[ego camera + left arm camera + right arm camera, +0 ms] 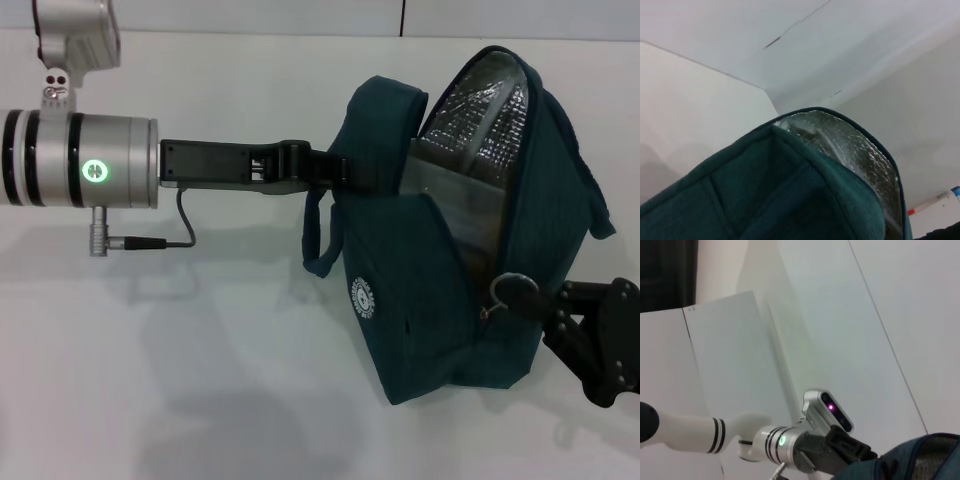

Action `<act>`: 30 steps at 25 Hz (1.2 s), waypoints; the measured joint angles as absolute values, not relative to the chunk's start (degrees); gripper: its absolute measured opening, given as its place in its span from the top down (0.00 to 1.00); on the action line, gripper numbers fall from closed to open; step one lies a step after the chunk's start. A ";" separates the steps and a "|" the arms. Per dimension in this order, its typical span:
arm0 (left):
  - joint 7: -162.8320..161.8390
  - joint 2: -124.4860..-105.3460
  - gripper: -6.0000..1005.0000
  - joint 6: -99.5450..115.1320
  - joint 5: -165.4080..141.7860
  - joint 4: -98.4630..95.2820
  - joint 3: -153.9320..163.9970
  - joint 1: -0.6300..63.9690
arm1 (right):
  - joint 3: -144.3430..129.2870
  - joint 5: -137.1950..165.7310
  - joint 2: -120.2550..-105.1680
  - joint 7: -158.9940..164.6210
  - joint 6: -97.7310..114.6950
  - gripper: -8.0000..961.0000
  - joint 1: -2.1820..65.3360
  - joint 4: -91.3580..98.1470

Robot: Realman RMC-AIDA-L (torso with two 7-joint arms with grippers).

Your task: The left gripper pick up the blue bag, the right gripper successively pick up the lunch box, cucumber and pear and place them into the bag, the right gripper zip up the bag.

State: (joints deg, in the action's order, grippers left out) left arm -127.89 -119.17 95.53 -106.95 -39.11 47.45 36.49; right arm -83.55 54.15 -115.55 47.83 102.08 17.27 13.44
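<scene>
On my left, one left tool (335, 168) reaches across the white table (200, 380), pinching the rim of the blue bag (440, 300). One bag, long axis upright, mouth open upward showing silver lining (480, 110); round white logo (363, 296), writing unreadable to me. At right, the right tool (560, 305) sits at the ring zipper pull (512, 290); grip: I cannot tell.
</scene>
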 joint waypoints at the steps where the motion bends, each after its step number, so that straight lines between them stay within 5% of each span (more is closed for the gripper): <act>1: -127.30 -119.17 0.81 95.54 -106.44 -39.11 47.46 36.20 | -83.58 54.08 -115.58 47.79 102.13 0.97 17.46 13.45; 9: -119.35 -119.27 0.81 97.00 -99.18 -39.11 47.87 34.02 | -83.91 53.99 -115.76 47.74 101.93 0.97 18.13 13.45; 14: -113.62 -119.34 0.57 99.08 -93.53 -39.12 47.89 32.14 | -83.95 53.98 -115.75 46.71 102.07 0.97 18.23 13.47; 25: -97.16 -119.45 0.34 106.19 -86.89 -38.80 47.90 25.11 | -83.94 48.21 -115.84 44.13 104.91 0.97 18.79 14.21; 30: -90.86 -119.35 0.15 107.71 -87.89 -34.88 48.07 24.09 | -83.84 43.64 -115.84 44.35 104.67 0.97 20.52 15.26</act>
